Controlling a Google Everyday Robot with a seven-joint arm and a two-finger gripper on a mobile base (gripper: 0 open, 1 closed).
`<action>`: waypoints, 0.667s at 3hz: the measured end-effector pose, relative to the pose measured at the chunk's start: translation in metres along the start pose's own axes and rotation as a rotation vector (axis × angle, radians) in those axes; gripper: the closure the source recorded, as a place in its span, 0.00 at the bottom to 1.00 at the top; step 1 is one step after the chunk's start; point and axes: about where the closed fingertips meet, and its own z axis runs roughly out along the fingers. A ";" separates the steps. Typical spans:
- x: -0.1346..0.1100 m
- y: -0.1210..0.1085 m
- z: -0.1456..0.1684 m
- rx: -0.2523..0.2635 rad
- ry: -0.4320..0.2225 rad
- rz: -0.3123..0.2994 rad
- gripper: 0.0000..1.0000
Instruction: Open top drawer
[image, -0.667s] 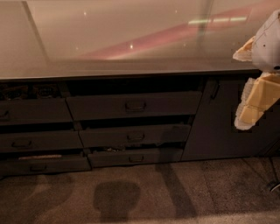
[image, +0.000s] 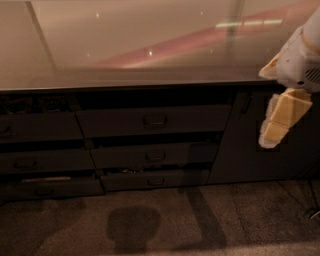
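Right now my hand (image: 276, 125) hangs at the right edge of view, in front of the tall cabinet door (image: 240, 150), well apart from the top drawer (image: 115, 122). The fingers of the hand are apart. The top drawer sits just under the glossy table (image: 125, 45), its loop handle (image: 155, 120) at centre, untouched, with a dark gap above its front. A lower drawer (image: 125, 157) lies beneath it and a left drawer (image: 45, 129) beside it.
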 end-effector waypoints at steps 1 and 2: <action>-0.005 -0.016 0.057 -0.120 -0.017 0.004 0.00; -0.006 -0.029 0.104 -0.221 -0.017 0.016 0.00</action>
